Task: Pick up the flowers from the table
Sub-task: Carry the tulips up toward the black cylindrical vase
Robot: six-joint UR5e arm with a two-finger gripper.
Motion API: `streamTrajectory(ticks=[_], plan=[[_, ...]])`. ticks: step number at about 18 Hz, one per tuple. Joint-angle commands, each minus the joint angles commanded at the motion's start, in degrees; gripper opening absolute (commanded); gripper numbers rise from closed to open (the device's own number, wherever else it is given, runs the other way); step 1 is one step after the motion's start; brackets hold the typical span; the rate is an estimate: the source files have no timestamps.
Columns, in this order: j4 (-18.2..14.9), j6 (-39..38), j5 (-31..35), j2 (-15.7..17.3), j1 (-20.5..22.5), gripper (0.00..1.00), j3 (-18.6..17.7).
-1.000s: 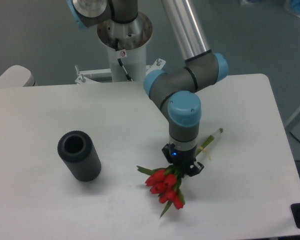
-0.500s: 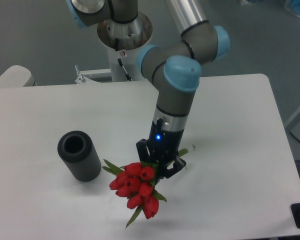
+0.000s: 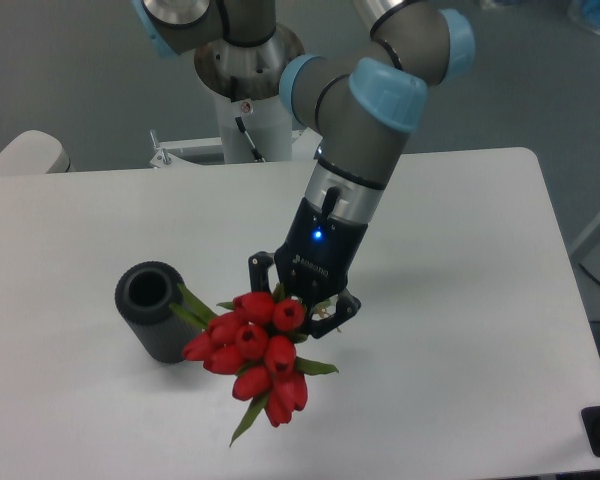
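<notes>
Black tool (image 3: 298, 300) fingers are closed on the flowers (image 3: 252, 355) just behind the red heads, holding the bunch clear of the white desk (image 3: 460, 330). Red tulip heads and green leaves hang below and to the camera-left of the tool; the stems are hidden behind it. A blue light shows on the tool body. A black ribbed cylinder (image 3: 156, 310) lies on the desk at camera-left, its open end facing up; one leaf overlaps it in view.
</notes>
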Motion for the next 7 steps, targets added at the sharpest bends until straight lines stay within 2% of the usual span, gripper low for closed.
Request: streamTrajectory(ticks=[7], plan=[[0.0,-0.09,-0.18,1.67,-0.44,0.17,-1.06]])
